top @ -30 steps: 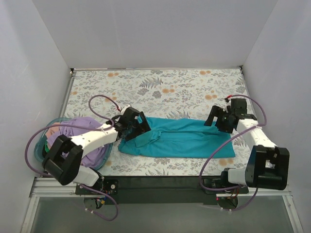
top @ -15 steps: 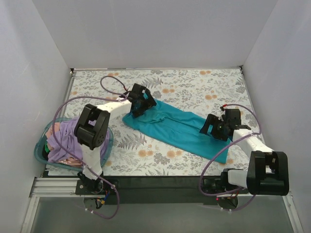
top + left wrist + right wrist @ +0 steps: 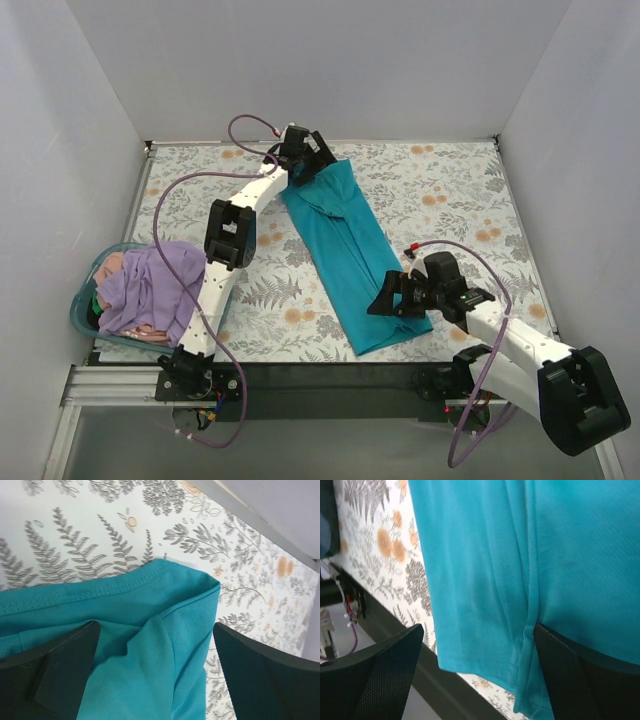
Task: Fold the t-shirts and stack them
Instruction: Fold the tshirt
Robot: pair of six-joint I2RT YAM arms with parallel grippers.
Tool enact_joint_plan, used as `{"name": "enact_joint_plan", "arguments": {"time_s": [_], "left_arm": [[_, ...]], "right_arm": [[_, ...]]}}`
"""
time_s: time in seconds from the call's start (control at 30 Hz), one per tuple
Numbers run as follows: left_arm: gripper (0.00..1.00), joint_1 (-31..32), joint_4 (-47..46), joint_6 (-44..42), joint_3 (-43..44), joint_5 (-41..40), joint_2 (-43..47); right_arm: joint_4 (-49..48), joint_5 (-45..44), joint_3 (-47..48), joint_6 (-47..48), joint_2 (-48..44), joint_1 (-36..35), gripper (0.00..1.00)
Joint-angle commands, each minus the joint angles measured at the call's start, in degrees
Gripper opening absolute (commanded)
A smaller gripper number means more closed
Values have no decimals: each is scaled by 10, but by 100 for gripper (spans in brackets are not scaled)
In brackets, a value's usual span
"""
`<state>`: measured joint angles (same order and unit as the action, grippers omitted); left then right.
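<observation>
Fingers (image 3: 55,675) of left gripper (image 3: 306,163): wide apart, clamping nothing. Straddle a bunched corner of the teal-blue t-shirt (image 3: 350,250) at its far end, with cloth between the pads. Same at right gripper (image 3: 385,303): fingers (image 3: 375,670) spread wide over the shirt's near hem, nothing pinched; cannot tell whether touching the cloth or just above it. Lies as a long narrow strip on the flowered table (image 3: 450,190), slanting from far centre-left down to the near edge, one gripper at each end. Well apart at near left: blue basket (image 3: 78,318), holding the lavender t-shirt (image 3: 150,285) heaped over a pinkish t-shirt (image 3: 112,265).
</observation>
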<state>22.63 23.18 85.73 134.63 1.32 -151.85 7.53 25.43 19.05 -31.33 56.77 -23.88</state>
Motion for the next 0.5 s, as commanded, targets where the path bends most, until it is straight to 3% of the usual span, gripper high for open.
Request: {"name": "enact_joint_plan", "arguments": {"time_s": [0.0,0.27,0.47], "left_arm": [[98,0,6,14,-23,55,-47],[98,2,-48,54,15,112,-97],[98,11,-95,71,10,148,-101]], "right_arm": [[79,23,-25,-28,12,-46,98],[25,-31,-1,-89,19,-184,98],[27,-49,52,-66,9,-216,98]]}}
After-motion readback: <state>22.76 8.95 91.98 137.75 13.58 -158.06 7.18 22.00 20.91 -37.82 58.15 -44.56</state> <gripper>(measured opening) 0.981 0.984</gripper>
